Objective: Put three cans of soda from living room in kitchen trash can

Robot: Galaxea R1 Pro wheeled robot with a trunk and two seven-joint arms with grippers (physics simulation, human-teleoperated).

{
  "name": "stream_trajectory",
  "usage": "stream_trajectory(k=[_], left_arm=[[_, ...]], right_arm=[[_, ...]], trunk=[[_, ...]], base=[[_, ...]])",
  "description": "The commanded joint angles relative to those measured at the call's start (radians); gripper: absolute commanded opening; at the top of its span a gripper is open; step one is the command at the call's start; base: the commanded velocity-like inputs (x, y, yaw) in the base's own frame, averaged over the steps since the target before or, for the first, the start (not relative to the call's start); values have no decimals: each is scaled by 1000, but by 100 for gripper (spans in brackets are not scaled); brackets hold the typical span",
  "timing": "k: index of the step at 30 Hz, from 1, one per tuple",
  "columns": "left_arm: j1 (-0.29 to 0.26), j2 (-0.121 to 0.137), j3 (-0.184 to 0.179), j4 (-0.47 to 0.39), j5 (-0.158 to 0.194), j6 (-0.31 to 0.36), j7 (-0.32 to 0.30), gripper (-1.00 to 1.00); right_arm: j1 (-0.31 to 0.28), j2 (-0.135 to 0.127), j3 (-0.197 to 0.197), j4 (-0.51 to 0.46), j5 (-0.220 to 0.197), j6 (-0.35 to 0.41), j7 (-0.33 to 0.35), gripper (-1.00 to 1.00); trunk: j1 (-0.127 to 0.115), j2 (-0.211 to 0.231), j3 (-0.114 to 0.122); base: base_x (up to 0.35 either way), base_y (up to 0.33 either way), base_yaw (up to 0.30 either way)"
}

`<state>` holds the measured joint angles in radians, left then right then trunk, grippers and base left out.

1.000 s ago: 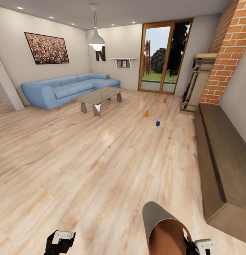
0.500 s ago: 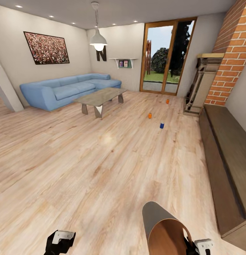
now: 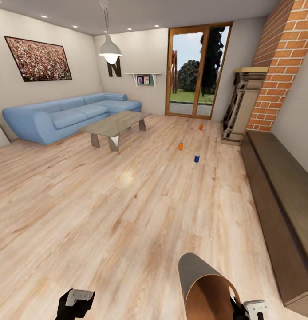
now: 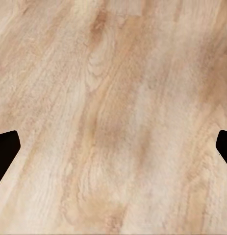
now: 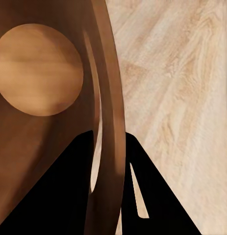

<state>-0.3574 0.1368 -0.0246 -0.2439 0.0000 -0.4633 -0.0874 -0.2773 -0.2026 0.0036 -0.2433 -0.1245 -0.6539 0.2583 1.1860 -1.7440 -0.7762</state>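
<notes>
The bin (image 3: pixel 207 289), at the frame's lower right, is gripped by its rim in the right gripper (image 5: pixel 111 147), presumably for loading. Three cans (image 3: pixel 196 158) stand upper centre. The left gripper (image 4: pixel 113 147) is spread, empty.

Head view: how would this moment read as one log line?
place: living room | right fingers: shut on trash can rim | left gripper: open, empty | soda cans: on floor ahead

The living room is seen from head height, facing the glass doors (image 3: pixel 196 73) across the floor (image 3: pixel 127 209). The floor (image 4: pixel 113 117) is viewed closely from the left wrist. The bin (image 5: pixel 49 112) is seen closely from the right wrist, shared with the head view's bin (image 3: pixel 203 284).
</notes>
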Motion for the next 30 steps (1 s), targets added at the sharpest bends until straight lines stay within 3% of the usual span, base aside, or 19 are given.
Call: stream_trajectory(k=[1, 13, 30], left_arm=[[0, 0, 0, 0, 0, 0, 0, 100], [0, -1, 0, 0, 0, 0, 0, 100], [0, -2, 0, 0, -1, 0, 0, 100]], right_arm=[[0, 0, -6, -2, -1, 0, 4, -100], [0, 0, -7, -2, -1, 0, 4, -100], [0, 0, -7, -2, -1, 0, 4, -100]], trunk=[[0, 0, 0], [0, 0, 0], [0, 0, 0]], base=[[275, 170, -243], [275, 170, -192], [277, 167, -14]])
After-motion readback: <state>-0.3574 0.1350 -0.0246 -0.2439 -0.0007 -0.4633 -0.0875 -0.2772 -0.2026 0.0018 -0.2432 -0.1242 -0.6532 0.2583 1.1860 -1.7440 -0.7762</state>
